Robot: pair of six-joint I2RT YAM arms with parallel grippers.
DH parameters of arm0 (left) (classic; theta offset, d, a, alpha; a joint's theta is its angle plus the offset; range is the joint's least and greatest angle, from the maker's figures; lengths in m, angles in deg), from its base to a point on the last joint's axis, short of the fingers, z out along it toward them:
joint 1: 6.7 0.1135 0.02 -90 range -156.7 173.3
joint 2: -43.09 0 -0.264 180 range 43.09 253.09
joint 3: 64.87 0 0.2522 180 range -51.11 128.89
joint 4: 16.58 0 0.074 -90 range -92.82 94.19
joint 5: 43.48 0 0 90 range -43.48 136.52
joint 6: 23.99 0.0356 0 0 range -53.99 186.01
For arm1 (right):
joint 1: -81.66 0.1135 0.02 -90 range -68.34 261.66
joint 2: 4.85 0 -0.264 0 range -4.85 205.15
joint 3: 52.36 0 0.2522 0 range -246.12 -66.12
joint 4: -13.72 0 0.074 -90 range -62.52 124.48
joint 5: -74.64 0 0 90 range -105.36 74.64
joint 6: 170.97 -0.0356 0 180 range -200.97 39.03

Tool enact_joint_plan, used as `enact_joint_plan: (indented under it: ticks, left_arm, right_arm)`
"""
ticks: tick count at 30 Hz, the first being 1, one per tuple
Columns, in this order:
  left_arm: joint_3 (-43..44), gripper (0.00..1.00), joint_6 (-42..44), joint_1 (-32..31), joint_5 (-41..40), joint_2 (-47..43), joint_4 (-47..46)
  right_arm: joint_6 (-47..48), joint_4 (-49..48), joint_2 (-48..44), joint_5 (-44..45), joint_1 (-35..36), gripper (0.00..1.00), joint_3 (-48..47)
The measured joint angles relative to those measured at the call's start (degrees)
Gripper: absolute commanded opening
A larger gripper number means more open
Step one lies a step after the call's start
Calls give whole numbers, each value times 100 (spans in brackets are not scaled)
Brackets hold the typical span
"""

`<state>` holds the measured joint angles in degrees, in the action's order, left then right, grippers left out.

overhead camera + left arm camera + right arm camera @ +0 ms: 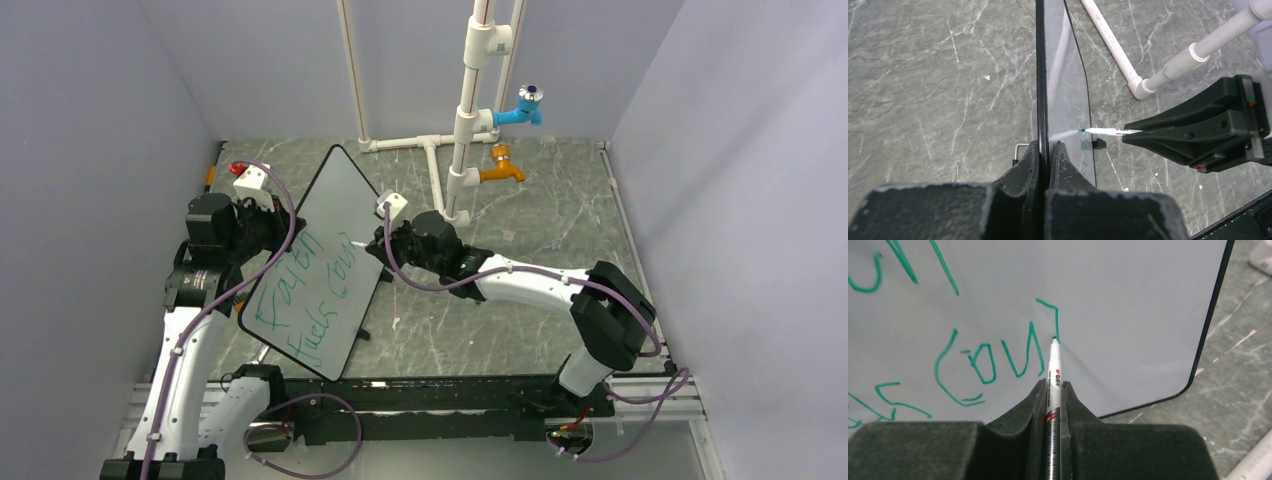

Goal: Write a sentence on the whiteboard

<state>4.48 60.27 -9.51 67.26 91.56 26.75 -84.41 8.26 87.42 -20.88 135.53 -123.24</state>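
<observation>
The whiteboard (335, 215) stands tilted on edge at the left of the table, black-rimmed. My left gripper (268, 222) is shut on its left edge (1040, 75) and holds it up. The sentence (305, 295) is green handwriting in two lines, reading about "Faith fuels cour". My right gripper (382, 243) is shut on a white marker (1054, 375). Its green tip touches the board at the end of the last stroke (1050, 315). The marker also shows in the left wrist view (1110, 131), tip on the board face.
White pipes (465, 110) with a blue tap (525, 108) and an orange tap (500, 170) stand at the back. A pipe lies along the floor (1113, 47) behind the board. Grey walls enclose the marbled table (530, 230).
</observation>
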Motion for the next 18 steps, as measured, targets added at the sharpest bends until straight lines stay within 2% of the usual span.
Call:
enact_joint_plan:
  ticks: [18]
  left_arm:
    - [-37, 0, -39, 48, -131, 0, -44]
  right_arm:
    - [103, 133, 348, 216, -22, 0, -787]
